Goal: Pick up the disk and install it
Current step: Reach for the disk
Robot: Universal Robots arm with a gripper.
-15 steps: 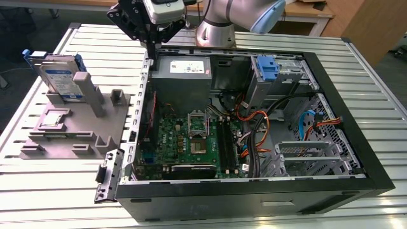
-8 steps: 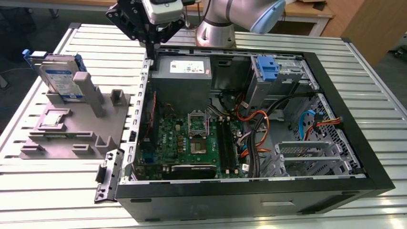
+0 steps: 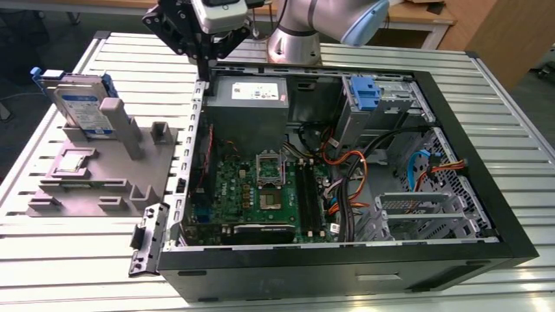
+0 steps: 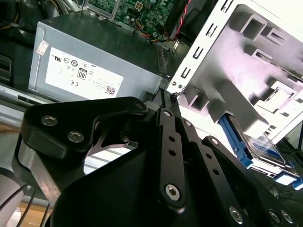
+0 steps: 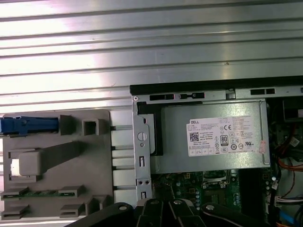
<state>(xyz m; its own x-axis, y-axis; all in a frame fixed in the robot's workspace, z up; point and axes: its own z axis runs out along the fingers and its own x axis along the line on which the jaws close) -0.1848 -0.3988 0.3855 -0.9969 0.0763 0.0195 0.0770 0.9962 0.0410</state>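
An open-slatted silver metal table (image 3: 69, 260) carries a black tower computer case (image 3: 347, 273) lying on its side with the cover off. A grey power-supply box with a white label (image 4: 94, 61) sits directly below and just beside the robot's black two-finger gripper (image 4: 165, 94). The gripper hangs over the rim of the case at that corner, its fingers drawn together to a narrow point and holding nothing. Off to the gripper's side, beyond the case wall and close beside it, a pale grey moulded plastic fixture (image 3: 104, 188) rests on the table. In the fixture's back slot, the end nearest the gripper, stands the disk (image 3: 82, 107), a flat silver-grey metal hard drive with a white, blue-banded label and a blue plastic bracket along its edges. It stands nearly upright, and a slanted grey post (image 3: 117, 123) leans across its label. The pick-up has not yet begun. A good grasp probably means opening the fingers wider than the drive is thick and squaring them to its two flat faces. They should come down on the free upper edge clear of the post, then draw the drive out along the slot rather than prying it sideways.
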